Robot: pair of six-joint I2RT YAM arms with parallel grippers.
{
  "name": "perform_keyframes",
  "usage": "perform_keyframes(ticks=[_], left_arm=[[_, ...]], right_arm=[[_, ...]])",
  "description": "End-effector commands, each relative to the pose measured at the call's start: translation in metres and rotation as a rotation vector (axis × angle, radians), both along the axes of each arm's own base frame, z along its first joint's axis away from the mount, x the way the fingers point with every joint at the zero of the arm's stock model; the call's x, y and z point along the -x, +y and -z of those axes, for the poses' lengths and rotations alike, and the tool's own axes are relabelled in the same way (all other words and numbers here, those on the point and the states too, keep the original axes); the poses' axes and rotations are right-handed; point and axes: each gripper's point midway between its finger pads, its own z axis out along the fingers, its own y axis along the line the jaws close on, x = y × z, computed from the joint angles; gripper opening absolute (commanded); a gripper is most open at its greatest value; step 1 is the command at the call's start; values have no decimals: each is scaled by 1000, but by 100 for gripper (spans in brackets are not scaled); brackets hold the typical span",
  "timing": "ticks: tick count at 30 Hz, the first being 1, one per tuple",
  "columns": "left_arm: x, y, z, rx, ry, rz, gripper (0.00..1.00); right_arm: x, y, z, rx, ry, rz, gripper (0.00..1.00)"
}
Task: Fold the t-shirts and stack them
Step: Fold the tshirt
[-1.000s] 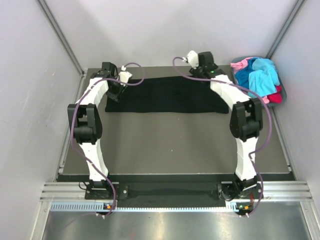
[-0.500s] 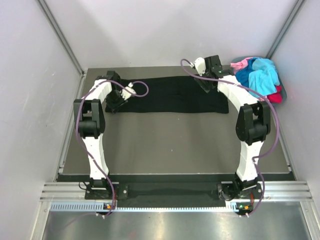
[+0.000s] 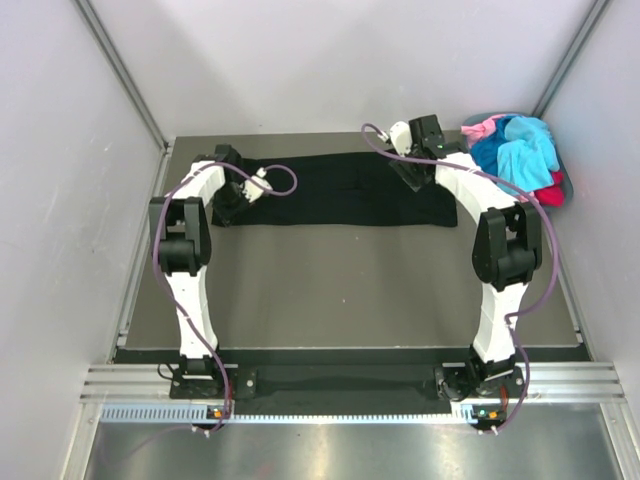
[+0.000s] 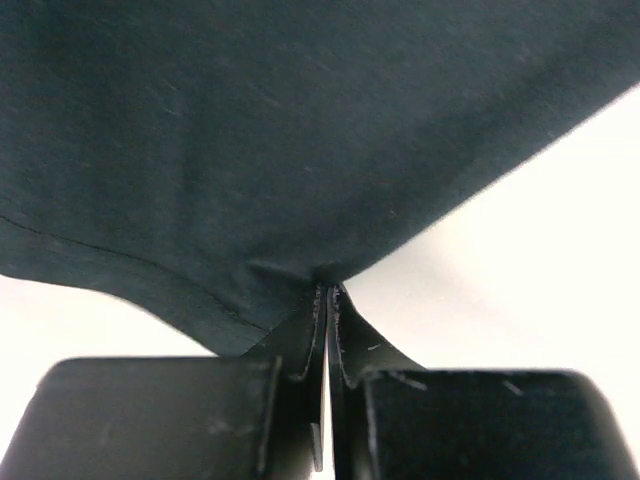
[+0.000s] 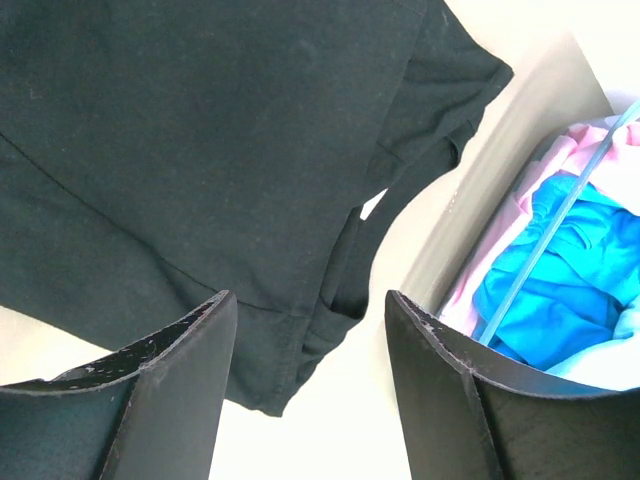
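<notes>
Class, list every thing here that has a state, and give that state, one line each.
black t-shirt: spread flat as a long strip.
left claw: shut on the black t-shirt's edge.
right claw: open above the shirt, holding nothing.
coloured t-shirts: crumpled in the basket.

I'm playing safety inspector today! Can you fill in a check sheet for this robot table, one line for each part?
Surface: dark grey table, flat, bare in the middle.
Job's things: black shirt lies in a long strip across the far side; turquoise, blue, pink and red shirts are heaped in a basket at the far right corner.
Clutter: nothing seen.
Jaws: left jaws shut, pinching the black shirt's edge; right jaws open above the shirt's other end, holding nothing.
Cables: purple cables run along both arms; the left one loops over the black shirt.
Surroundings: pale walls on three sides, metal rail at the near edge.
</notes>
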Motion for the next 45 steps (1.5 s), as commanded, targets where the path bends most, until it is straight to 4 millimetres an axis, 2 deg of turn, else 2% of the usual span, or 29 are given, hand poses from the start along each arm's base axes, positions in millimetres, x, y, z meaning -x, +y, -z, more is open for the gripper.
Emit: perform_keyframes(ticks=[1,3,6,7,9,12,16,19,20,21,22,23,24,25,26,28,30,31,32,33,34,35,37,39,45], left_arm=[[16,-5,-17,54,-19,11,0],[24,-8,-30,73,-32,28,0],[52,-14,-34,104,14,41,0],[62,-16,-42,119,19,43,0],[82,-18,-37,122,62,44,0],[95,-22,-42,132,47,55,0],[118,-35,-50,154,88,85,0],[143,-45,-49,158,143,108,0],[150,-48,-49,161,157,113,0],[164,-50,-46,167,199,116,0],[171,-56,-49,169,205,134,0],[178,-59,-50,173,222,148,0],[193,-60,-51,168,253,160,0],[201,-64,-51,164,269,189,0],[209,-65,-52,159,288,214,0],[233,-67,-54,145,351,266,0],[250,-66,-53,127,406,312,0],[260,-69,-55,120,427,343,0],[265,-70,-56,116,438,365,0],[273,-73,-55,107,455,391,0],[277,-74,-55,103,465,406,0],[285,-73,-56,98,494,415,0],[292,-78,-58,94,503,447,0],[297,-80,-62,95,505,466,0],[306,-101,-70,91,477,565,0]], right_arm=[[-7,-3,-37,-34,-86,21,61],[-10,0,-38,-43,-88,20,61],[-13,3,-38,-61,-89,18,61],[-13,4,-37,-63,-83,13,61],[-13,6,-35,-68,-78,14,61],[-14,8,-31,-74,-68,9,60],[-14,3,-19,-58,-41,22,61],[-17,-10,6,3,22,80,64],[-24,-12,2,-2,14,97,64],[-28,-15,18,8,44,112,64],[-33,-18,16,0,38,122,64],[-37,-20,25,-5,46,129,64],[-41,-22,28,-10,41,134,64],[-47,-22,24,-13,24,140,64],[-50,-24,32,-9,35,142,64],[-62,-27,29,-22,2,158,63],[-70,-29,37,-36,-1,174,63],[-78,-30,30,-46,-27,180,63],[-82,-31,40,-47,-19,187,63],[-87,-31,39,-55,-32,188,63],[-92,-30,36,-60,-50,187,63],[-96,-31,43,-61,-47,188,62],[-105,-30,40,-70,-70,188,61],[-108,-28,48,-74,-65,181,59],[-101,-16,71,-113,12,138,54]])
